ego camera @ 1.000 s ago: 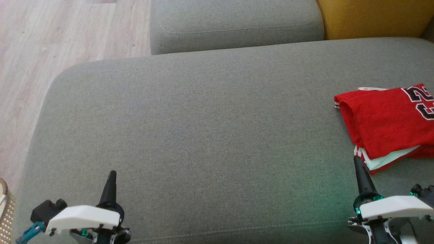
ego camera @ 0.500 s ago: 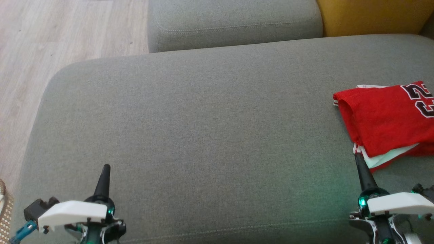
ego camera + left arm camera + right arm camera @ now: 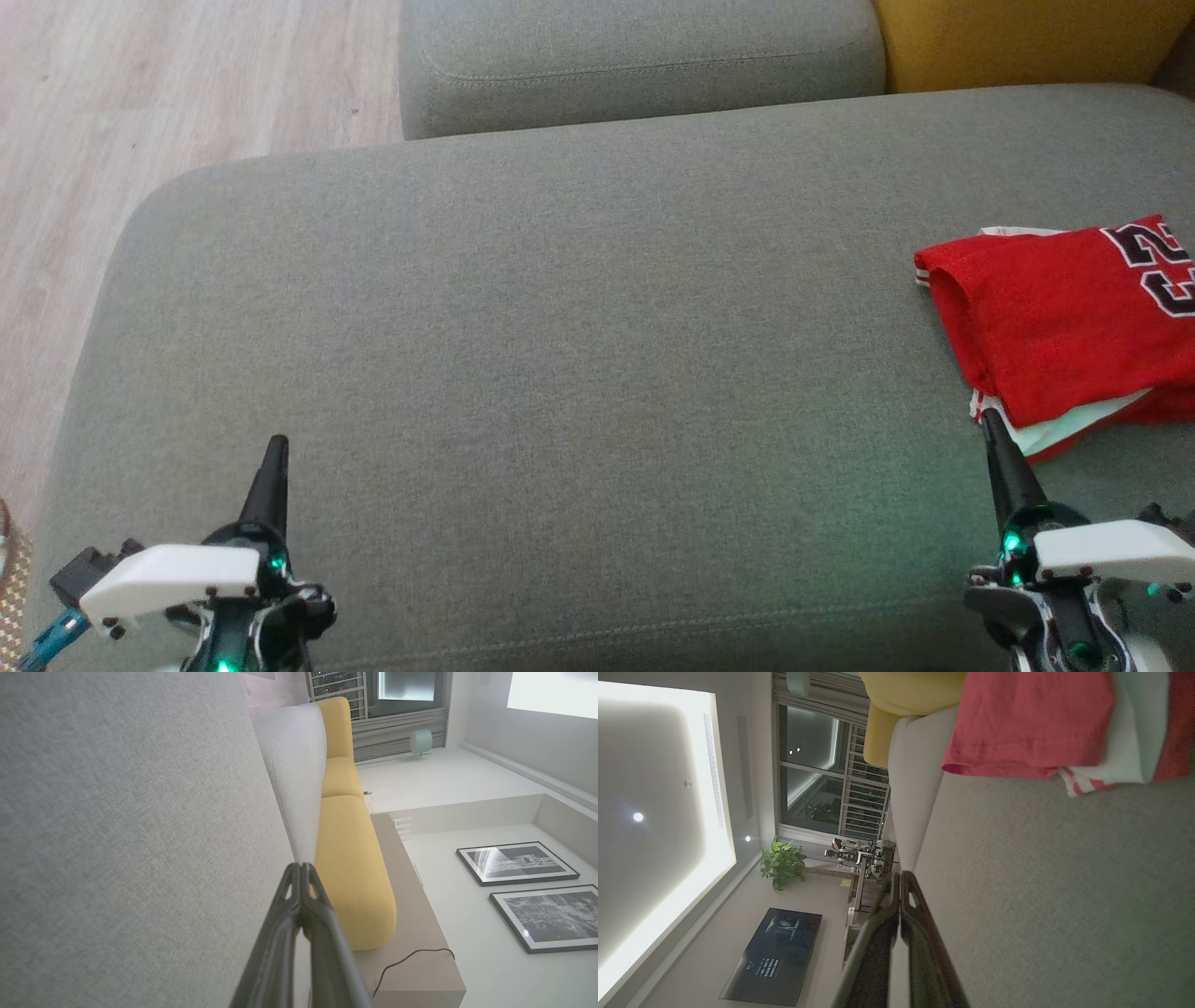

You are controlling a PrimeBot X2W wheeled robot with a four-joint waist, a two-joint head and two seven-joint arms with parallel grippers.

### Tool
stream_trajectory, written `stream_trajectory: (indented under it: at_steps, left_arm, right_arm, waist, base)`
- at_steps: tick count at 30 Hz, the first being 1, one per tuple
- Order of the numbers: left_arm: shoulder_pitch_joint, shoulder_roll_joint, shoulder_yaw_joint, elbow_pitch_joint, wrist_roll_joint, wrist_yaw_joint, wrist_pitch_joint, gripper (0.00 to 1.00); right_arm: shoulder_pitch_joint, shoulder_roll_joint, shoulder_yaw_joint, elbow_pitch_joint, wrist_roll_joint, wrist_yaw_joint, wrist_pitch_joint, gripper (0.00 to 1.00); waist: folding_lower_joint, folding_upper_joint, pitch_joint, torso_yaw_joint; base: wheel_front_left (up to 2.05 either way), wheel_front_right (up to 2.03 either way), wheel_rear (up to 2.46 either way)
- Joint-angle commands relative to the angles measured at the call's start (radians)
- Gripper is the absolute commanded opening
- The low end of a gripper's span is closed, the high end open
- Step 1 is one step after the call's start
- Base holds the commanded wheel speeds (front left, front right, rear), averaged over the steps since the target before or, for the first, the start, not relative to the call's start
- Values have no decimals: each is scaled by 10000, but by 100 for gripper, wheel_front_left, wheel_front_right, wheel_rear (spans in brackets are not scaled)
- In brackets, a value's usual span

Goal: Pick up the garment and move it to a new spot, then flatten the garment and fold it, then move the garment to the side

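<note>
The left gripper [image 3: 277,441] and right gripper [image 3: 988,418] each carry long black tapered fingers [image 3: 265,487], a green-lit dark hub [image 3: 271,560] and a white angular cover [image 3: 168,574] with small dark screws [image 3: 112,633]; a teal connector [image 3: 45,637] adjoins the left cover.

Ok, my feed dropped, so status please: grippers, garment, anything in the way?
Left gripper shut, empty. Right gripper shut, empty, tip near garment. Garment folded, right of sofa seat. No obstruction seen.
</note>
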Motion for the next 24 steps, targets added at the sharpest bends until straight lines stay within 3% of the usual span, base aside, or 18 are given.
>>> stream_trajectory:
  at_steps: [1,16,24]
  left_arm:
    - [-632,155,438,-255,-383,-142,115,0]
    - [-918,136,861,-136,-1965,-406,531,0]
    - [-927,110,907,-131,-1970,-412,570,0]
  right_arm:
    - [-592,-141,142,-278,427,-1,117,0]
    - [-850,-149,63,-142,2100,-2,529,0]
    - [-856,-146,57,-138,2134,-2,542,0]
  waist:
    - [0,0,13,-10]
    - [0,0,97,-75]
    - [0,0,99,-77]
  base:
    - [0,0,0]
    - [0,0,0]
    - [0,0,0]
